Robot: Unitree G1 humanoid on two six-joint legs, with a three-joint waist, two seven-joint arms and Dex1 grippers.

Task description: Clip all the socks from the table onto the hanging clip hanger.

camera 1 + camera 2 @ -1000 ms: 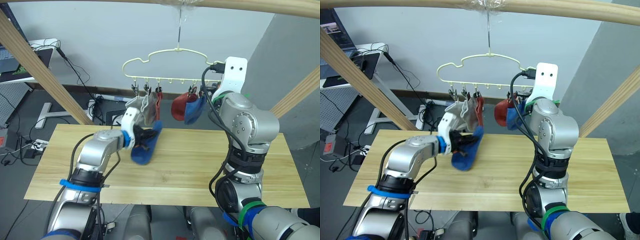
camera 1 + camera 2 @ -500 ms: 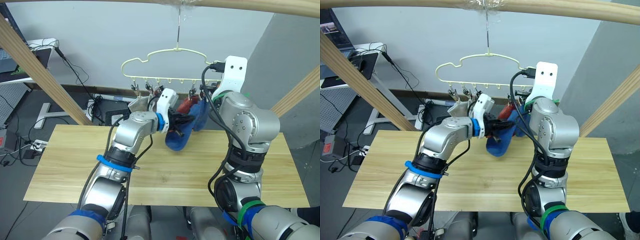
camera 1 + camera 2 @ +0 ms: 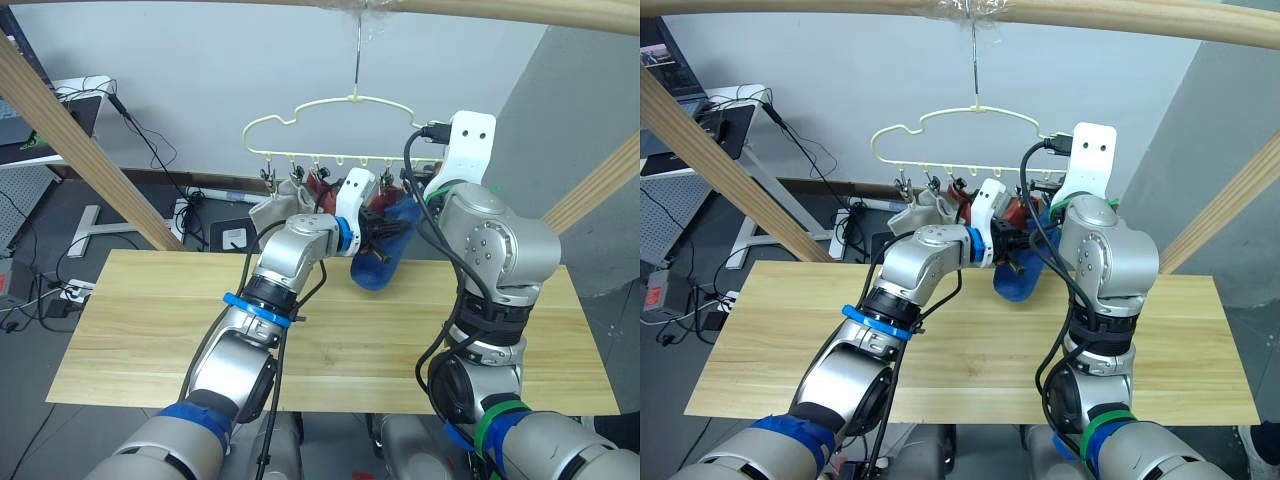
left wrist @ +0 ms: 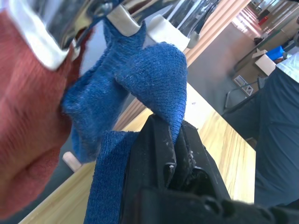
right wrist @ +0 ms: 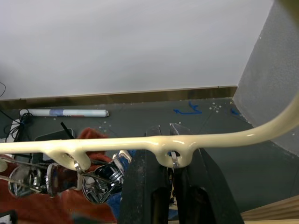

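Observation:
The pale-yellow clip hanger [image 3: 300, 108] hangs by its hook from the top pole. My left gripper [image 3: 385, 232] is raised to its right half and is shut on a blue sock [image 3: 380, 264], which dangles below the clips. In the left wrist view the blue sock [image 4: 149, 74] sits between the black fingers [image 4: 154, 154], right under a metal clip [image 4: 70, 28] and beside a hung rust-red sock [image 4: 23, 116]. A grey sock [image 3: 270, 212] and a red one [image 3: 322, 188] hang further left. My right gripper [image 5: 170, 184] is at the hanger's right end, shut on a small clip [image 5: 174, 161] under the bar [image 5: 224, 135]. The table [image 3: 150, 320] lies below.
Thick wooden poles of the frame slant down at the left [image 3: 80, 140] and right [image 3: 590, 190], and one runs across the top. Behind the table on the left stand a desk [image 3: 70, 100] and cables on the floor [image 3: 60, 295].
My left arm has carried the blue sock from just above the table up and to the right, to the hanger's right-hand clips. The right arm has stayed at the hanger.

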